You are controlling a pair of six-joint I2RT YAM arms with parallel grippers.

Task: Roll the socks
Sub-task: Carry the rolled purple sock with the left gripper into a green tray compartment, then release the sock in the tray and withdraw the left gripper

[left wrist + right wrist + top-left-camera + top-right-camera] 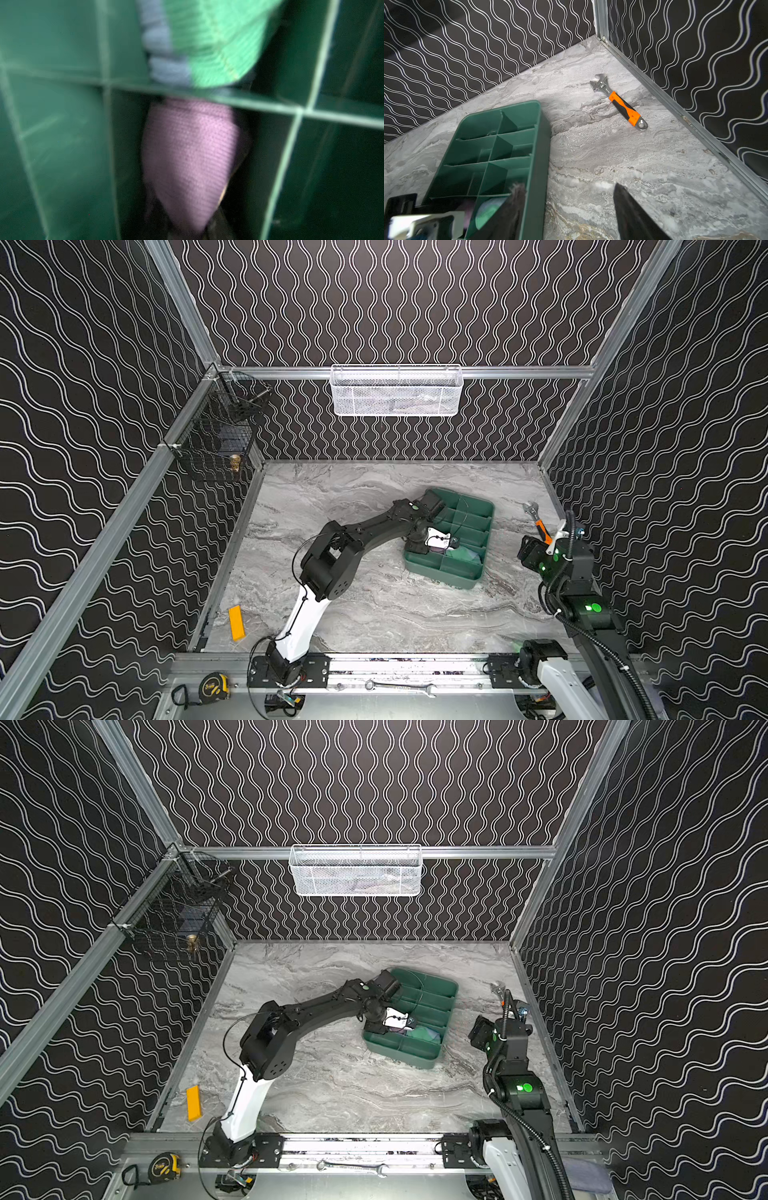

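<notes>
Lying in the tray: the purple sock [189, 162] sits down inside one compartment, its ribbed knit bunched to a taper. The green sock [197, 45], blue-grey along one side, fills the compartment next door, with one divider between them.
Tray: we see a green divided tray [543, 162] flat on the counter [374, 614], with both socks toward its near end.
Left hand: the left hand [452, 544] reaches down into the purple sock's compartment. The sock narrows into its grip, so we read it as clamped on that sock, though the close view is blurred.
Why so: we judge the dividers keep each bundle from springing open, and a pinch at the narrow end keeps the roll together. We cannot tell whether the sock is going in or coming out.
Right hand: the right hand [569, 187] has its fingers [517, 207] apart with nothing between them. It hangs over the counter just beside the tray, which we judge leaves the left arm room.
Adjustable wrench: the orange-handled adjustable wrench [620, 101] lies on the counter between the tray and the right wall, touching neither.
Counter: it is grey marble pattern, with a yellow block [237, 622] near its left edge.
Room: the walls are black with wavy white lines, in an aluminium frame. A white mesh basket [397, 391] hangs on the back rail and a black wire basket [216, 427] on the left. A tape measure [214, 686] and a spanner [399, 688] lie at the front.
</notes>
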